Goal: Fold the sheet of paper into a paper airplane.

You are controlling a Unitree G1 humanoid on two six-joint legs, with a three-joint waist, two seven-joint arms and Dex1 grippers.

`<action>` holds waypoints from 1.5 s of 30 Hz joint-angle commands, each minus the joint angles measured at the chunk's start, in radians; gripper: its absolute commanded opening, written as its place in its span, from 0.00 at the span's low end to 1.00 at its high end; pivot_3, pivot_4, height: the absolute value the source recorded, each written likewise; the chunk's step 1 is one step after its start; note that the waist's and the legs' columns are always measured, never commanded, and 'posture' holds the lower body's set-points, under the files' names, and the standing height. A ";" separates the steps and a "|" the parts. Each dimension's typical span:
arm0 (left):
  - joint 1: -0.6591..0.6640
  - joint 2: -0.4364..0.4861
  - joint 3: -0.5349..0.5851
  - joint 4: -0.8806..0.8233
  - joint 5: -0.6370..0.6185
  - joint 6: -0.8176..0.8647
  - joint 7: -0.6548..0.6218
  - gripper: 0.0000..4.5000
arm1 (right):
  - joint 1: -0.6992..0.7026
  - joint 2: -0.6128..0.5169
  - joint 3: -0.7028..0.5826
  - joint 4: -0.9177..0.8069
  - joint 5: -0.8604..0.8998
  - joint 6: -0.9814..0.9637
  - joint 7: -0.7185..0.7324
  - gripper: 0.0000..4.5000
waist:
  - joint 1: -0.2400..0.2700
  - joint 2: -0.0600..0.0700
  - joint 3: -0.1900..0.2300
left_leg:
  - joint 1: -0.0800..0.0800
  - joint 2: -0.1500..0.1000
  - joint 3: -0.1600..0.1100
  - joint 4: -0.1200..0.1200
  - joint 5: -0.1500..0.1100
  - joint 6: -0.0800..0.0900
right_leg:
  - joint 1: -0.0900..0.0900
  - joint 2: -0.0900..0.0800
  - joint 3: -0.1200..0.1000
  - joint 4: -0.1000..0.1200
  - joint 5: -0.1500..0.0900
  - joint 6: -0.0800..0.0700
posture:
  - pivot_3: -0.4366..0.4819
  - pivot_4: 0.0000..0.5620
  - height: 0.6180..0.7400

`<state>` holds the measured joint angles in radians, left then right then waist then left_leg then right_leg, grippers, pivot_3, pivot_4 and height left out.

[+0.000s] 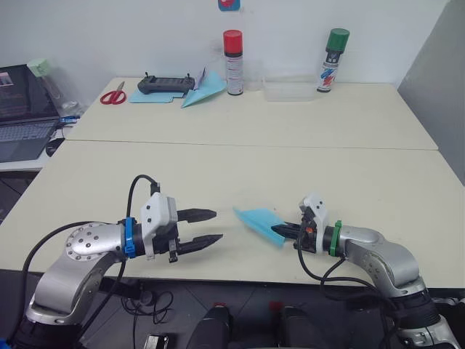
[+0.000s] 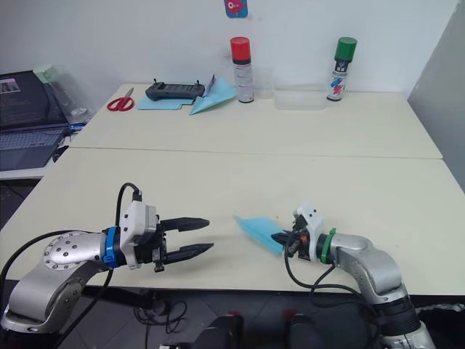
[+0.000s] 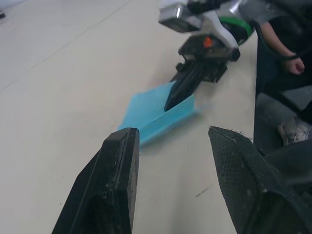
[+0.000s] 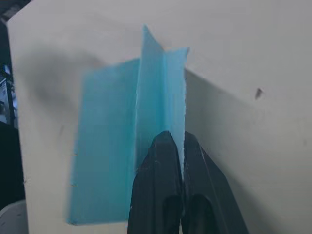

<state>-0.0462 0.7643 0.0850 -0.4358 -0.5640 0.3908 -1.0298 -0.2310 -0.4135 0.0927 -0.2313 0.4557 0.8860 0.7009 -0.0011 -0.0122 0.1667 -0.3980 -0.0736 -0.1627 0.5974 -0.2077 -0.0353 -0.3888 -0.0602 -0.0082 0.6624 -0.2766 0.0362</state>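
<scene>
Near the table's (image 1: 87, 189) front edge, the right gripper (image 1: 280, 230) has its two black fingers pinched together on an upright fold of the sheet of paper (image 1: 256, 219), the rest of which is tilted up off the tabletop. The left gripper (image 1: 211, 227) hovers well apart from the paper, jaws part open and holding nothing, pointing toward it. Far back lie scissors (image 1: 112, 95), a controller (image 1: 166, 84), another paper dart (image 1: 203, 90) and two spray cans (image 1: 233, 52).

White wall (image 1: 145, 36), two cream tables (image 1: 290, 116) pushed together, grey panel (image 1: 443, 80) at right, even light
</scene>
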 commanded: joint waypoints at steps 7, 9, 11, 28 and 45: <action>-0.031 -0.004 0.014 -0.027 -0.029 0.041 0.046 0.57 | -0.049 -0.036 -0.093 -0.026 0.047 0.014 -0.028 0.45 | -0.002 0.000 0.000 | 0.000 0.000 0.001 0.000 0.000 0.000 | 0.000 0.000 0.000 0.000 0.000 0.000 | 0.48 0.27 1.00; -0.037 -0.002 0.017 -0.023 -0.031 0.044 0.047 0.57 | -0.061 -0.055 -0.110 -0.050 0.067 0.018 -0.017 0.60 | -0.001 0.000 0.000 | 0.000 0.000 0.001 0.000 0.000 0.000 | 0.000 0.000 -0.001 0.000 0.000 0.000 | 0.48 0.27 1.00; -0.044 -0.003 0.019 -0.019 -0.028 0.042 0.048 0.57 | -0.076 -0.083 -0.109 -0.073 0.055 -0.012 -0.006 0.76 | -0.001 0.000 0.000 | 0.000 0.000 0.001 0.000 0.000 0.000 | 0.000 0.000 -0.001 0.000 0.000 0.000 | 0.48 0.27 1.00; -0.161 0.072 0.004 -0.005 -0.018 0.047 -0.019 0.57 | -0.173 -0.119 0.228 -0.256 -0.173 -0.080 -0.093 0.48 | -0.002 0.001 0.000 | 0.000 0.001 0.001 0.001 0.000 0.000 | 0.000 0.000 -0.001 0.000 0.000 0.000 | 0.48 0.27 1.00; -0.183 0.065 -0.044 -0.029 0.014 0.060 -0.020 0.57 | -0.169 -0.124 0.359 -0.150 -0.318 -0.055 -0.099 0.44 | -0.004 0.001 0.000 | -0.001 0.000 0.001 0.001 0.000 0.000 | -0.001 0.001 -0.001 0.000 0.000 0.000 | 0.48 0.27 1.00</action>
<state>-0.2154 0.8326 0.0416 -0.4362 -0.5458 0.4518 -1.0563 -0.4043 -0.5333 0.4478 -0.3692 0.1550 0.8459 0.6006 -0.0050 -0.0115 0.1671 -0.3986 -0.0732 -0.1619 0.5979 -0.2076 -0.0356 -0.3895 -0.0596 -0.0090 0.6626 -0.2768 0.0359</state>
